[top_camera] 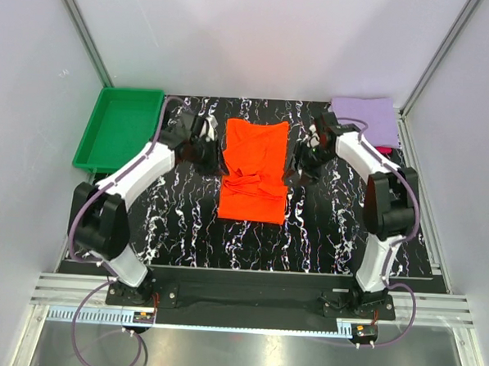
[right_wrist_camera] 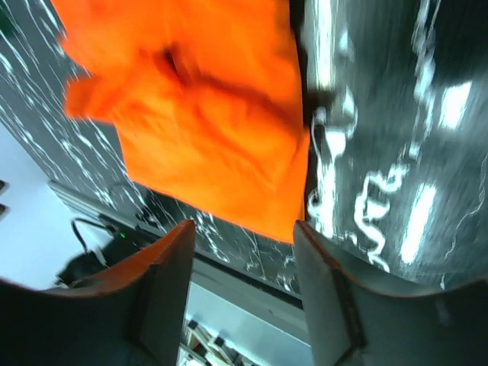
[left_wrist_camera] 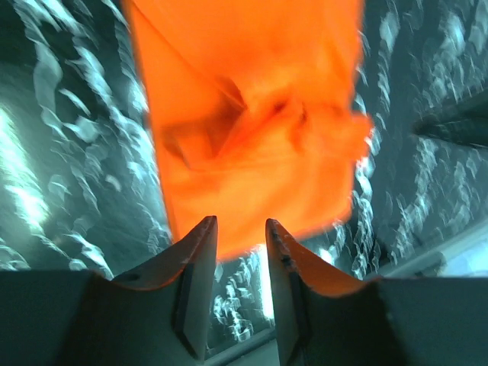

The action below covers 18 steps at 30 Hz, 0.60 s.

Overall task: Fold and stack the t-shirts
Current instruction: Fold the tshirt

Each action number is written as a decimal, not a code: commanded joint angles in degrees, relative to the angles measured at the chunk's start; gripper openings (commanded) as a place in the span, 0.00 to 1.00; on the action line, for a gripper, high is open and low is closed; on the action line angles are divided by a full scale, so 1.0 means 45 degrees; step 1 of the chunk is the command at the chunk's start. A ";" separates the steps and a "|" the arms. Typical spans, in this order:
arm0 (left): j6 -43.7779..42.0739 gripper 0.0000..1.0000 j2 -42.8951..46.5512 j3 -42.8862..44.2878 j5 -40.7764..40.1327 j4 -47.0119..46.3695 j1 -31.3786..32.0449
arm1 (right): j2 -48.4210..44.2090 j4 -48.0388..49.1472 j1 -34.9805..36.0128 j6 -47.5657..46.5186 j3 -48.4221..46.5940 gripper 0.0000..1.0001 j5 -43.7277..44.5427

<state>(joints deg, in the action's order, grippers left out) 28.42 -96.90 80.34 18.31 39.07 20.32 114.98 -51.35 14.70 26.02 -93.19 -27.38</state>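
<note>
**Orange tee sitting mid-worktop, both sets of fingers let go**

The bright orange-red t-shirt (top_camera: 253, 171) is lying folded into a tall rectangle in the middle of the black marbled worktop (top_camera: 185, 229), a bit bunched across its middle. The left fingers (left_wrist_camera: 194, 259) sit just beside its left edge, spread apart with nothing between them. Same deal on the other side: the right fingers (right_wrist_camera: 164, 267) are parted wide next to the shirt's right edge, gripping nothing. The lavender t-shirt (top_camera: 364, 117) lies flat in the far right corner, with a sliver of the crimson-pink t-shirt (top_camera: 385, 149) peeking out at its near edge. The green tray (top_camera: 120, 127) is off in the far left corner.
</note>
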 commanded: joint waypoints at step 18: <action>0.0362 0.49 0.1203 -0.2932 0.0462 -0.2021 0.0312 | -0.2114 0.2290 0.1050 0.0095 0.3972 0.63 0.0402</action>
<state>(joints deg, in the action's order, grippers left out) 31.92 -90.37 63.46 19.94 30.33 25.10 104.99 -43.18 20.40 26.17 -71.90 -24.53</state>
